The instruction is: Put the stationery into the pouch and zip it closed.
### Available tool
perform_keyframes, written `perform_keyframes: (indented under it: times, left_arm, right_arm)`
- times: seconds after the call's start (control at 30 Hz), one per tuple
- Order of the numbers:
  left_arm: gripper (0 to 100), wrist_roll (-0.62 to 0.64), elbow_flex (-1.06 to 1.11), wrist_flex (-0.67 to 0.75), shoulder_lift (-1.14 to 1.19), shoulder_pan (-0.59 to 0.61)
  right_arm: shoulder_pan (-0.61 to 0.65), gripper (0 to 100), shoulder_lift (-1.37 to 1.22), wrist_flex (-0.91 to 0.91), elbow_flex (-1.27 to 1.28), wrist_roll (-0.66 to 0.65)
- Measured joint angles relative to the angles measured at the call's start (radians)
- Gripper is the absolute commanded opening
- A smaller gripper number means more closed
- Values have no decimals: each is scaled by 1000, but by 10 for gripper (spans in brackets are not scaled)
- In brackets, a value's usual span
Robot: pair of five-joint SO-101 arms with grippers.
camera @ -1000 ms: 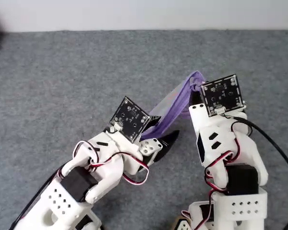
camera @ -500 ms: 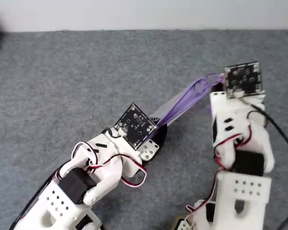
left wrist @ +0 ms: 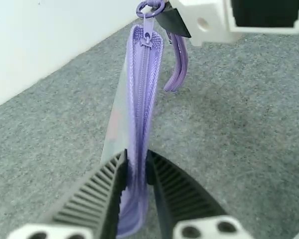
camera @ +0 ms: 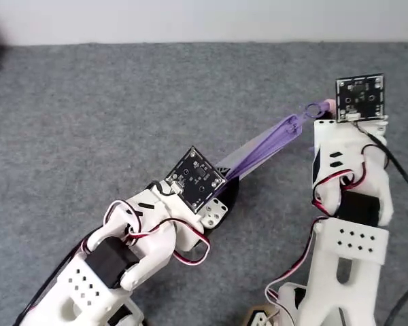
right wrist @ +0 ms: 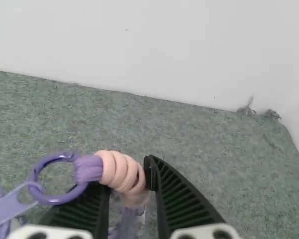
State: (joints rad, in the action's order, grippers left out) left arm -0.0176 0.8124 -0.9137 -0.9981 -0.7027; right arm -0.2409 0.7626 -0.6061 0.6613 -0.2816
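**High view:** the purple pouch (camera: 262,146) is stretched taut between the two arms over the grey table (camera: 88,102).

**Left wrist view:** the left gripper (left wrist: 136,162) is narrowed onto the pouch's near end. The slider (left wrist: 148,37) sits at the far end, so zipping looks almost done.

**Right wrist view:** the right gripper (right wrist: 127,186) pinches the pink-wrapped pull (right wrist: 120,172). A short last tug and then a release seem to be what is called for next. The pouch's contents cannot be seen.
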Motion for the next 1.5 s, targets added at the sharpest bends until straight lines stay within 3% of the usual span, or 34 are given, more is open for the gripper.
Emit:
perform_keyframes:
  times: [0.2, 0.37, 0.63, 0.97, 1.23, 1.33, 1.5]
  left_arm:
    - [188, 25, -48, -46, -2, 0]
    - [196, 129, -180, -195, -2, 2]
    - [195, 140, -270, -316, -3, 25]
    - [194, 44, -308, -339, -3, 345]
    - [194, 14, -308, -442, -3, 514]
    - [195, 14, -308, -456, -3, 552]
    - [195, 14, -308, -505, -3, 582]
  right_arm:
    - [14, 7, 87, -123, 6, 2]
    - [14, 7, 175, -262, 6, 5]
    - [5, 7, 347, -434, 109, 5]
    - [-8, 7, 565, -411, 520, -107]
    - [252, 13, 595, -293, 609, -15]
    - [295, 69, 562, -296, 609, 20]
    - [316, 277, 526, -338, 609, 84]
